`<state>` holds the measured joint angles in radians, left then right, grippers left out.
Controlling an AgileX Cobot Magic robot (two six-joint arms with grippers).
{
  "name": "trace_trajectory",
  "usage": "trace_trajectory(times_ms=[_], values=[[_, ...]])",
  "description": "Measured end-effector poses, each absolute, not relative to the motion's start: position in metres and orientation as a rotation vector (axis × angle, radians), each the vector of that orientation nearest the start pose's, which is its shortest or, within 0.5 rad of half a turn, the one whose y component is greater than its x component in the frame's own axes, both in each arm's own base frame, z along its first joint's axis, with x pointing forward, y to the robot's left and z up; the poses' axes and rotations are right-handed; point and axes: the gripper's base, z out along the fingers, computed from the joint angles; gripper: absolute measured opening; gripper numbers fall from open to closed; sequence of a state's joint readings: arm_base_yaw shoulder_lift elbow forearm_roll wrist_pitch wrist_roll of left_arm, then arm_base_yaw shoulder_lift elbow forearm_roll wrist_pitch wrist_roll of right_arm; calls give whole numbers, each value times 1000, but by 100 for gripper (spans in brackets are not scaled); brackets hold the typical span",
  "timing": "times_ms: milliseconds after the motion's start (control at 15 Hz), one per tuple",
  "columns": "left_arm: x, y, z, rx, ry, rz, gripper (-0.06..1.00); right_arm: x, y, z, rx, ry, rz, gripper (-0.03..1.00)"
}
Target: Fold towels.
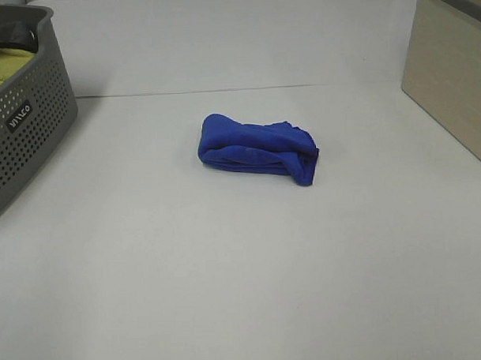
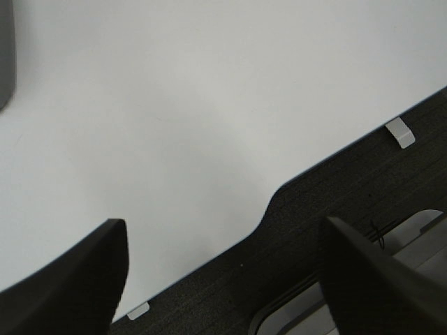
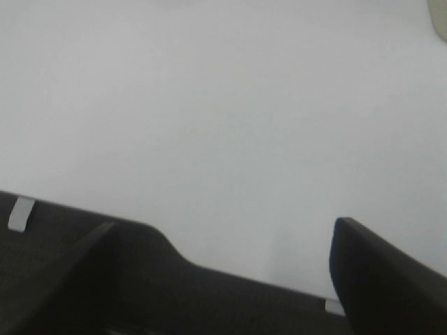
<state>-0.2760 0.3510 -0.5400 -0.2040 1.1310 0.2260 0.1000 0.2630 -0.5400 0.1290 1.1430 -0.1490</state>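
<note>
Both our left gripper [image 2: 223, 279] and right gripper [image 3: 220, 279] hung spread over the table [image 1: 228, 291] edge, nothing between their jaws, the bunched blue towel [image 1: 257, 149] lying apart.

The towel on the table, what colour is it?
The towel is royal blue, seen best from the high camera.

Soft, matt blue towel [image 1: 258, 149]; smooth white table [image 1: 228, 267]; perforated plastic basket [image 1: 25, 132].

Bright, even light, faint shadows (wrist views blurred).
</note>
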Motion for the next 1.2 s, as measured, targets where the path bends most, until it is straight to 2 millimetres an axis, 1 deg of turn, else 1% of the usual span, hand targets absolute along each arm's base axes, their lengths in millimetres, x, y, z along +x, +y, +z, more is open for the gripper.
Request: trace_trajectory(times_ms=[133, 867, 1067, 1200], values=[[36, -29, 275, 600, 2305, -299, 71, 26, 13, 280, -279, 2243, 132, 77], [36, -30, 275, 624, 2280, -305, 71, 27, 13, 277, -294, 2243, 125, 77], [39, -27, 275, 506, 2302, -257, 71, 27, 13, 277, -281, 2245, 119, 77], [39, -23, 275, 405, 2303, -213, 71, 27, 12, 277, -219, 2250, 93, 77]])
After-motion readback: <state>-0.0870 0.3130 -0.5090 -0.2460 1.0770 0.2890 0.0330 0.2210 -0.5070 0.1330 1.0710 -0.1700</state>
